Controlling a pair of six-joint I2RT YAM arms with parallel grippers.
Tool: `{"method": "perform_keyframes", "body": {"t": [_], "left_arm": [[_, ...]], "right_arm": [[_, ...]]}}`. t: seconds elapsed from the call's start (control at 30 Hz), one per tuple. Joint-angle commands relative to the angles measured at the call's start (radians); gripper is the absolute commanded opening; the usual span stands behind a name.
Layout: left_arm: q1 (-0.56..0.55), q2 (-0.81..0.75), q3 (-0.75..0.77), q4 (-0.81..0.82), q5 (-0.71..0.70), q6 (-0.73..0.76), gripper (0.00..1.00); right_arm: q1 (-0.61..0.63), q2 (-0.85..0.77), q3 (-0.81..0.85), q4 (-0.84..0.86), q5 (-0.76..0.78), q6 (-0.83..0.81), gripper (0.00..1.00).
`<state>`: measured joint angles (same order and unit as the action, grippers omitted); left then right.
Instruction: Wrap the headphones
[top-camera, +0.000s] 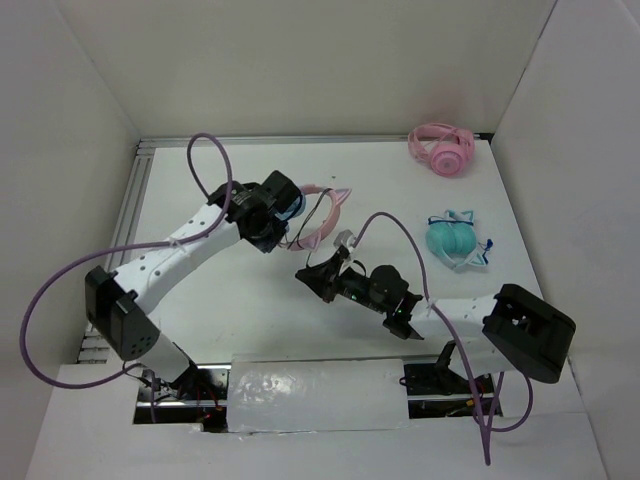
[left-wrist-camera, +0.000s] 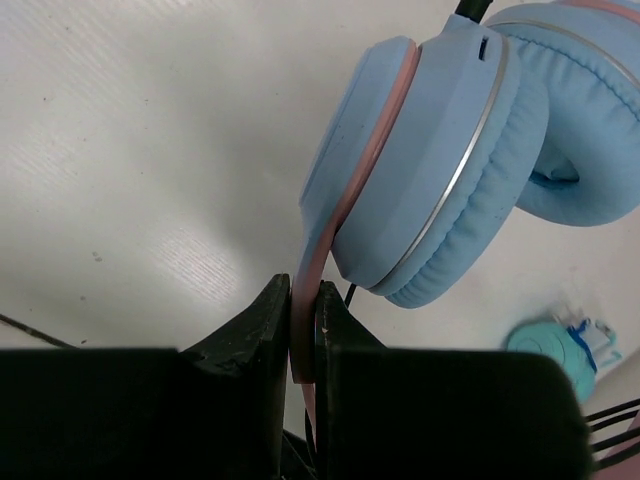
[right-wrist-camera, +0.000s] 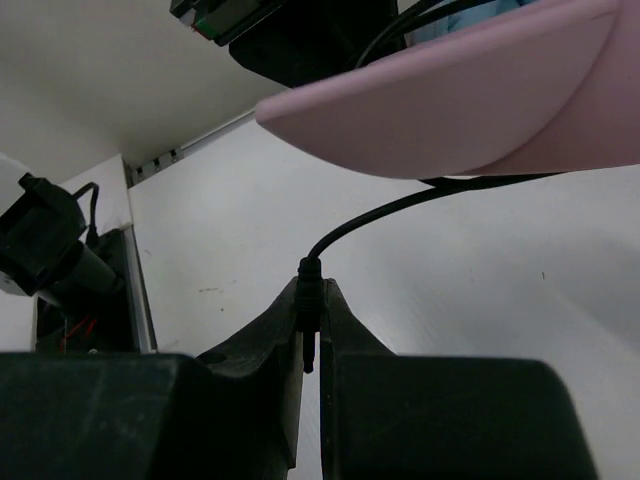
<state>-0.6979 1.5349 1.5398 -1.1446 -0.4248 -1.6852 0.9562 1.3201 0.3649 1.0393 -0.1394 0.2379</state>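
Headphones, over the middle of the tabletop: left end effector clamped on the thin pink headband only; the heavy cups could swing or slip free. Cable: right end effector, toward the tabletop's near edge, pinched shut at its plug; a hard pull may strain or lose it.

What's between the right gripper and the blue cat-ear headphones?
Their thin black cable, pinched in the right gripper, runs up to the headphones; the right wrist view shows it.

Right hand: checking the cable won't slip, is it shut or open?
Shut: the right hand pinches the cable by its black end; the cable runs up toward the headphones.
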Motion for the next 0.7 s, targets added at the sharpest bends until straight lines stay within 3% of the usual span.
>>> {"method": "perform_keyframes", "body": {"t": [0.0,0.43,0.67], "left_arm": [[0.02,0.065,0.1,0.017,-0.013,-0.107,0.0],[0.02,0.352,0.273,-0.139,-0.02,-0.266,0.0],[0.006,0.453,0.253,-0.099,-0.028,-0.3,0.0]], "right_arm": [[0.013,0.011,-0.003,-0.068,0.076,0.07,0.0],[0.013,0.116,0.017,-0.205,0.178,0.207,0.0],[0.013,0.154,0.022,-0.234,0.227,0.293,0.0]]}}
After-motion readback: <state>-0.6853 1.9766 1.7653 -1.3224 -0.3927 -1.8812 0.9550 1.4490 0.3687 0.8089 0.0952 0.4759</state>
